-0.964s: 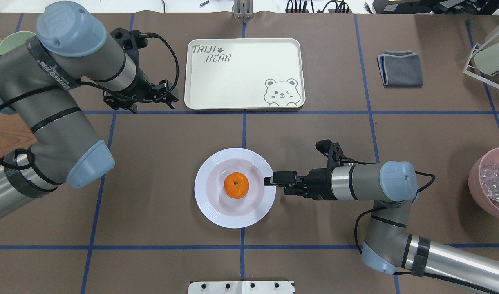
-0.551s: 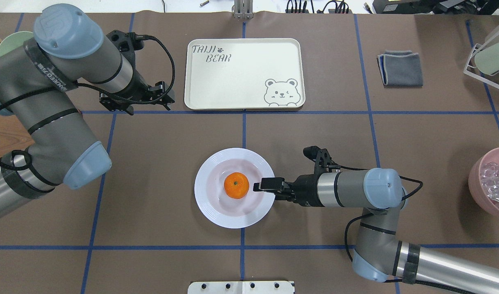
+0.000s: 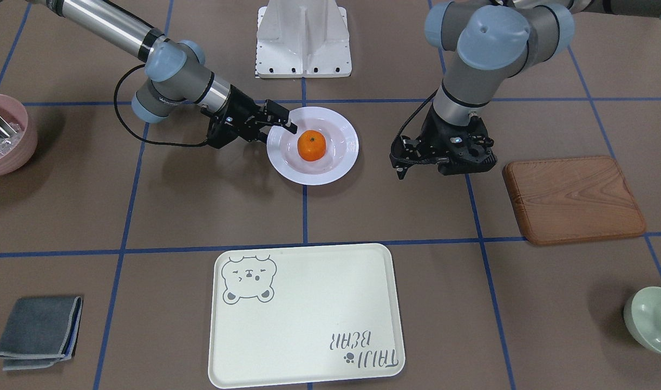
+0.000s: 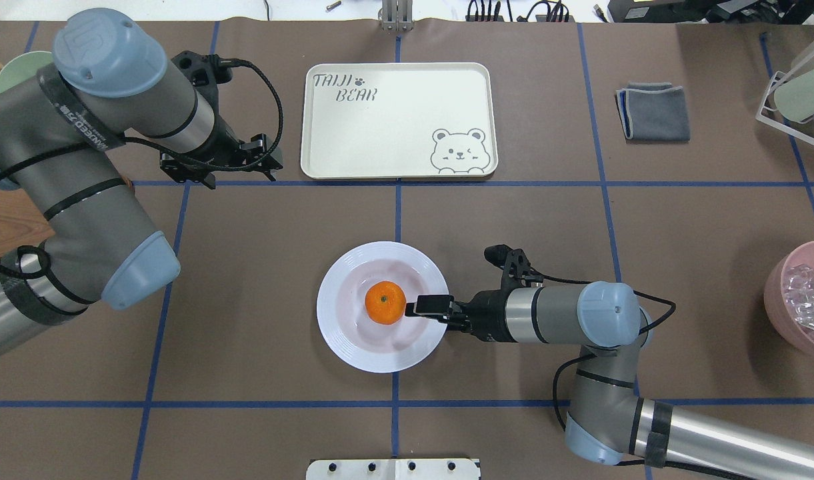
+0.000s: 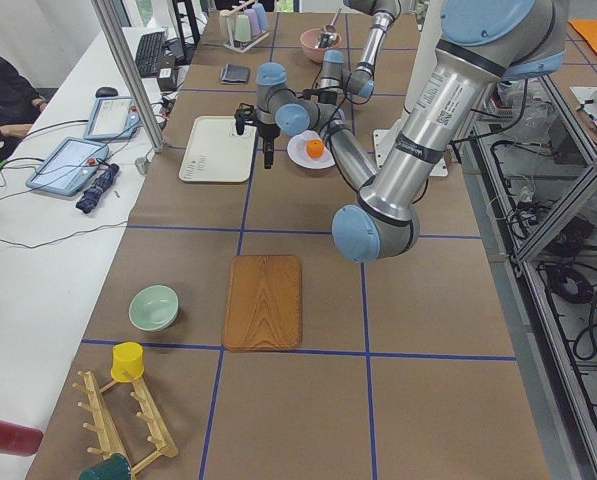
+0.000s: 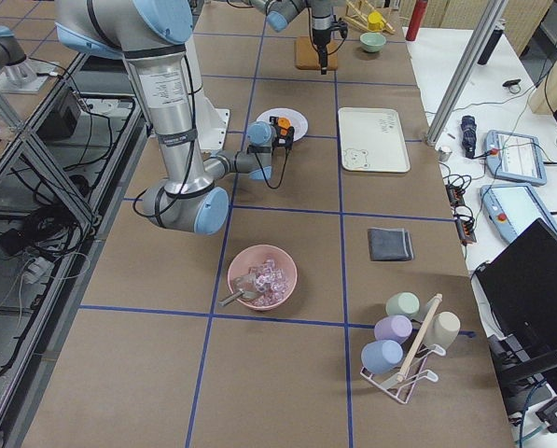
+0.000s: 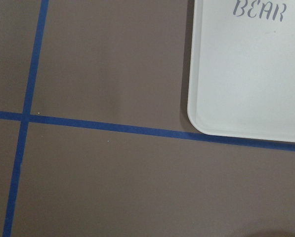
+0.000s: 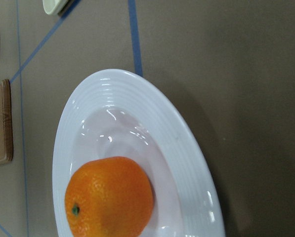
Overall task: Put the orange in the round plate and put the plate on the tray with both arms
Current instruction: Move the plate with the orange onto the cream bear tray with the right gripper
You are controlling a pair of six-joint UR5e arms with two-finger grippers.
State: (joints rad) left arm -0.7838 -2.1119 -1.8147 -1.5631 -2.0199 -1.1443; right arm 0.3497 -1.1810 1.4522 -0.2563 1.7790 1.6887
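Observation:
The orange point(image 4: 385, 302) lies in the middle of the round plate point(image 4: 340, 337), which rests on the table near the centre. My right gripper point(image 4: 420, 308) reaches in from the right, open, with one finger over the plate's right rim and its tip close to the orange point(image 3: 311, 145). The right wrist view has the orange point(image 8: 109, 196) and the plate's ribbed rim point(image 8: 187, 148) close up. The tray point(image 4: 397, 120) sits bare at the far side. My left gripper point(image 4: 220, 168) hangs open over the table just left of the tray, pointing down, holding nothing.
A wooden board point(image 3: 574, 197) and a pale-green bowl point(image 3: 652, 319) lie on the left arm's side. On the right arm's side are a folded grey cloth point(image 4: 653, 111), a pink bowl point(image 4: 800, 300) and a cup rack point(image 4: 793, 93).
My right gripper has slid a little further left over the plate's rim, nearer the orange. The left gripper has drifted slightly left.

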